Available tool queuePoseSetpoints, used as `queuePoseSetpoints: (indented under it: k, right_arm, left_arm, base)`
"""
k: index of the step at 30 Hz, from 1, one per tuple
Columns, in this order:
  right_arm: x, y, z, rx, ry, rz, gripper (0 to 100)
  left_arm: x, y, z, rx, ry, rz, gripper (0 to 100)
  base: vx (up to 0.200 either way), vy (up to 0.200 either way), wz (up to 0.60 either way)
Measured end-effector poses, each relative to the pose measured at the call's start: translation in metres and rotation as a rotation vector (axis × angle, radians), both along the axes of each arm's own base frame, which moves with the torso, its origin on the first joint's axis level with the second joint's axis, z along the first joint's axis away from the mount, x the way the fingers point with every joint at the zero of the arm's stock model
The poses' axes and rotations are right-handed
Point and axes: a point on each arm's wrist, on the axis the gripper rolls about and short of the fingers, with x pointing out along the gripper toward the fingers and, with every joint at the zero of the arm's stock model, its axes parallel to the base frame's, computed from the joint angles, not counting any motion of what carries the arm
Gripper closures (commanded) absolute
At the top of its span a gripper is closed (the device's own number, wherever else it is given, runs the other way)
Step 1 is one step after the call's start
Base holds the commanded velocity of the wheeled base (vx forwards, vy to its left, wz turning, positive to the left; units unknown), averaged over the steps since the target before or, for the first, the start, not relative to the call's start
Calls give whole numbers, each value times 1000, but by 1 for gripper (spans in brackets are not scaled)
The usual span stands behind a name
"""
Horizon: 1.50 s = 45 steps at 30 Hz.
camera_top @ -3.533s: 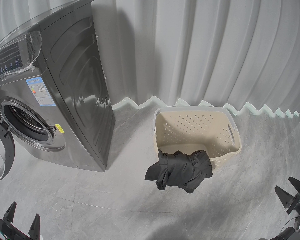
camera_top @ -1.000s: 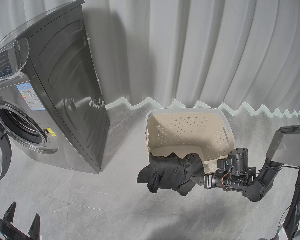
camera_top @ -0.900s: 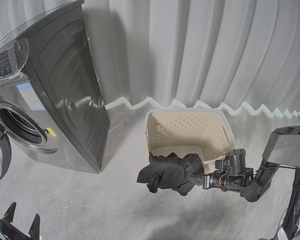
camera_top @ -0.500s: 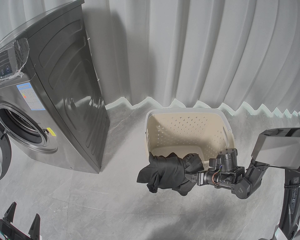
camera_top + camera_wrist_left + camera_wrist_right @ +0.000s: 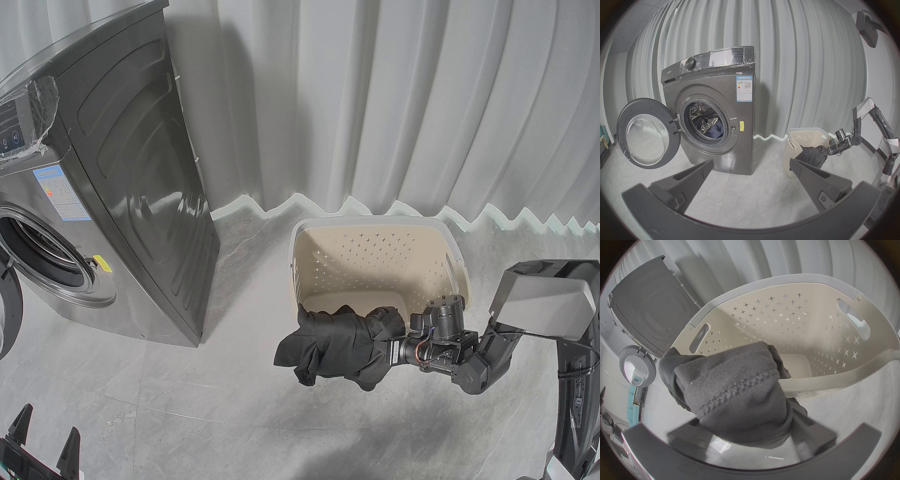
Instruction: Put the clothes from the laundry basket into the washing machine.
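Dark cloth lay between the spread fingers of the right gripper, not yet pinched, draped over the rim of the basket beside the wrist. Grasp step in hand. Next move likely: close. The washer is well beyond the fingertips, door open.

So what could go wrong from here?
The dark garment hangs over the rim of the laundry basket, so lifting it could drag or tip the basket. The right arm's jaws reach only one end of it; a thin fold might slip and drop onto the floor.
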Motion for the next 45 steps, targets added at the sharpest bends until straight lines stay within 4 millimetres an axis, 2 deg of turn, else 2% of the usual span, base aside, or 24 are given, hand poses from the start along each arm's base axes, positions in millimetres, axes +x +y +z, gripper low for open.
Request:
queuePoseSetpoints:
  k: [6,11,16,25,30,45]
  right_arm:
    - [-2,1,1,9,6,0,100]
    - [-11,2,10,19,5,5,100]
    - [-27,2,29,43,-12,15,100]
    - [-63,-1,77,97,-102,43,100]
    - [-75,-2,98,122,-158,48,100]
    - [-84,-6,122,156,-258,54,100]
  left_arm:
    - [0,0,0,-1,0,0,0]
    - [0,0,0,-1,0,0,0]
    - [0,0,0,-2,0,2,0]
    - [0,0,0,-2,0,2,0]
    - [0,0,0,-1,0,1,0]
    - [0,0,0,-1,0,1,0]
  base:
    - [0,0,0]
    - [0,0,0]
    - [0,0,0]
    - [0,0,0]
    - [0,0,0]
    - [0,0,0]
